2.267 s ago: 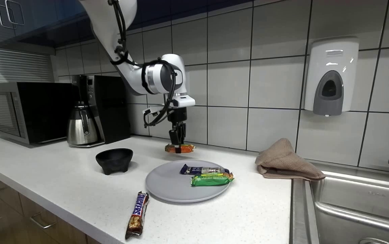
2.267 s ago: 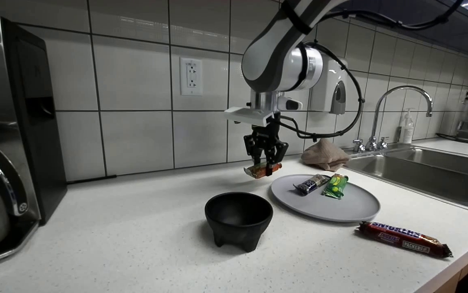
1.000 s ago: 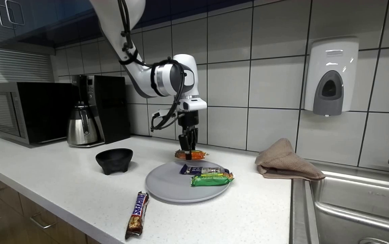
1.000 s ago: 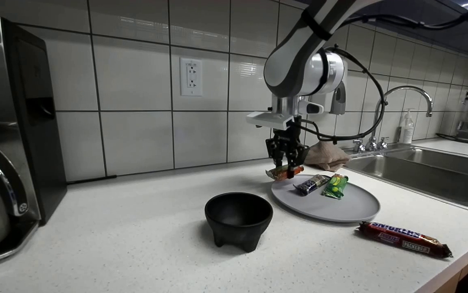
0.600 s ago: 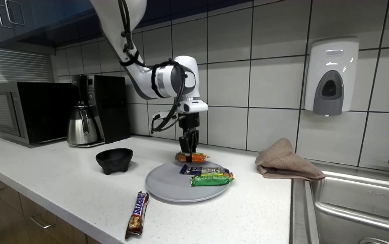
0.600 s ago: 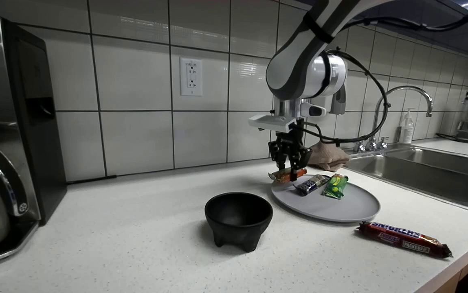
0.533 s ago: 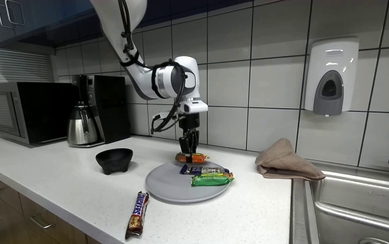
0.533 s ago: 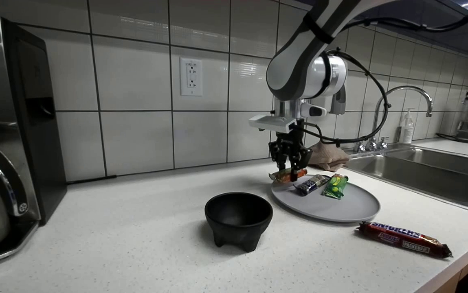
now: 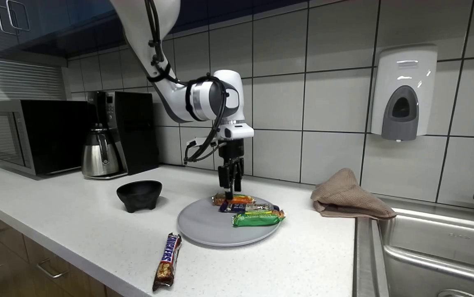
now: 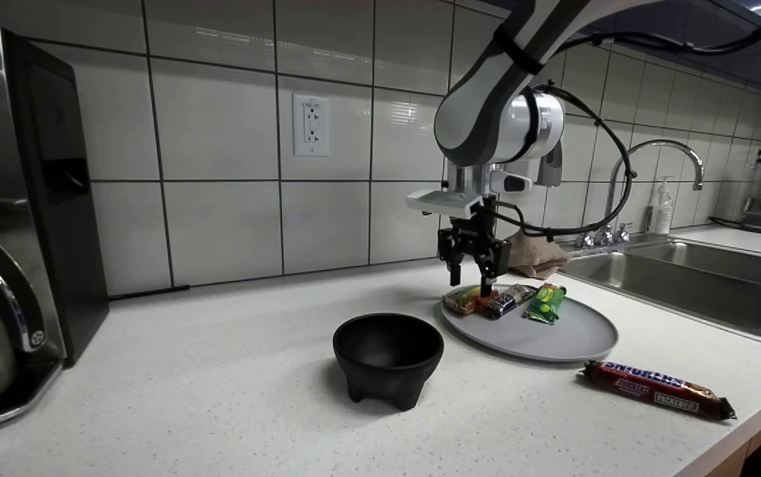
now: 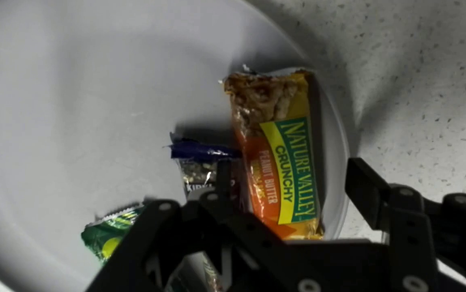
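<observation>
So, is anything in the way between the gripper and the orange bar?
Nothing visible: the open gripper is just over the orange bar on the plate. The blue bar lies close beside that bar, not over it.

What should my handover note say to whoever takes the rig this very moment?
Gripper: open over the orange bar, jaws apart, holding nothing.
Where: orange bar lies on the grey plate near its rim; blue bar and green bar share the plate. Candy bar lies off it, on the counter.
Done: orange bar is down on the plate.
Left: gripper not yet raised clear.
</observation>
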Robot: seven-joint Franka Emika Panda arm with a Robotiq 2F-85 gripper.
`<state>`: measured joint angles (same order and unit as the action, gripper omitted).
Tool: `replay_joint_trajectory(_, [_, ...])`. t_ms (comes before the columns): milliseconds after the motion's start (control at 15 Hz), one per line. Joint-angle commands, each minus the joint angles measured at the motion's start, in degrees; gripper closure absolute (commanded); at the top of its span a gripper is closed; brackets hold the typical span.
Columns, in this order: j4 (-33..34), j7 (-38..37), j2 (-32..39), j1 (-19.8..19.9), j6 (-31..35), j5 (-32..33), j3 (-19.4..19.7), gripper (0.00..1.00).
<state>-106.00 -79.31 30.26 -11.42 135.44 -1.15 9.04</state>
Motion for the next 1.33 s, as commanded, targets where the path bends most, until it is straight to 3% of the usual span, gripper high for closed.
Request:
replay_joint_trajectory(0, [-0.5,-2.2,-0.6,0.6,0.8,1.3,-0.6,0.00])
replay_joint_trajectory(400, [-2.2,-1.3,-1.9,1.0,1.3,0.5,-1.3,0.00])
replay_joint_trajectory(1267, [-14.1,-0.1,-10.5,1.3,7.8,0.7,-1.6,0.00])
